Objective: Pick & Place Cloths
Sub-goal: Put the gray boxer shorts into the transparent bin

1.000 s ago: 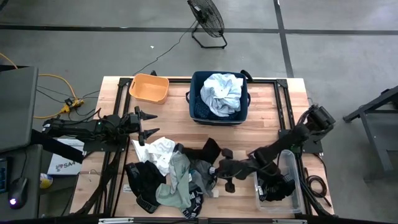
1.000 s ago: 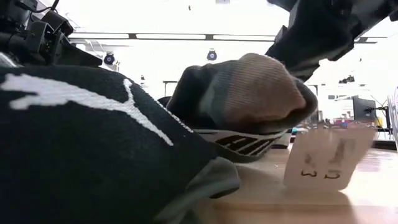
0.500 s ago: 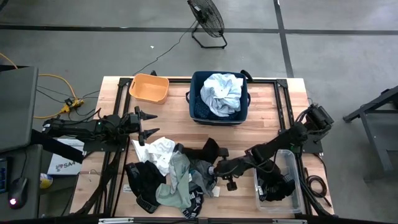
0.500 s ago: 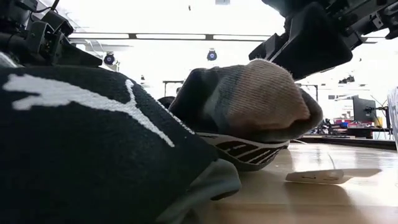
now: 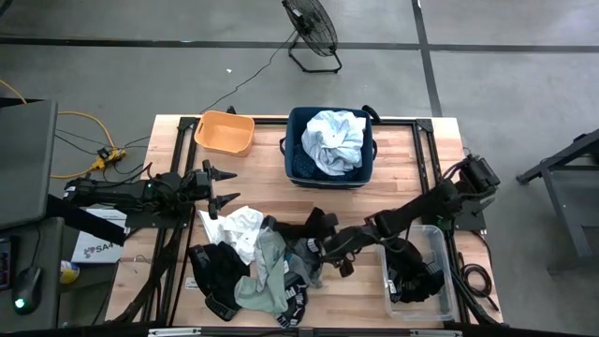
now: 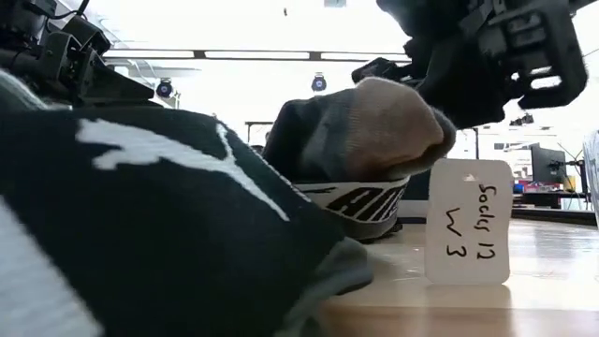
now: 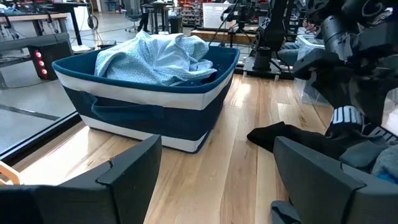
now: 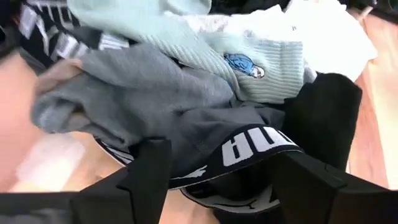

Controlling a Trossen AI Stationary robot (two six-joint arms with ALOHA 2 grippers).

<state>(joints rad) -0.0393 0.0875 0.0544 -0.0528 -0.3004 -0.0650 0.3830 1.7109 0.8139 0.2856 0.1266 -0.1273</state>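
Observation:
The cloths lie in a heap (image 5: 253, 267) on the table's near half: white pieces (image 5: 239, 225), a grey-green piece (image 5: 267, 276) and black pieces (image 5: 314, 225). A pale blue-white shirt (image 5: 335, 140) fills the navy bin (image 5: 292, 159). My right gripper (image 5: 326, 255) is open at the heap's right edge, slanting down. Its fingers stand on either side of a dark grey piece (image 8: 186, 124) with a lettered black waistband (image 8: 255, 146). My left gripper (image 5: 223, 187) waits open at the table's left, level, with nothing between its fingers. My right gripper comes at the dark grey piece slanting down from the table's right, one finger (image 8: 146, 174) on each side of the waistband fold. Whether the fingers touch the cloth, I cannot tell. The piece lies on the heap and the table.
An orange tub (image 5: 225, 133) stands at the far left beside the bin. A clear plastic box (image 5: 421, 276) sits at the near right under the right arm. A white card (image 6: 468, 222) with handwriting stands upright on the table by the heap. Bare wood shows between bin and heap.
My right gripper has moved toward the table's left into the heap's right edge, rolled about its own line, and opened. The grey piece at that edge has shifted a little. In the low view the white card stands upright where it lay flat half a second ago.

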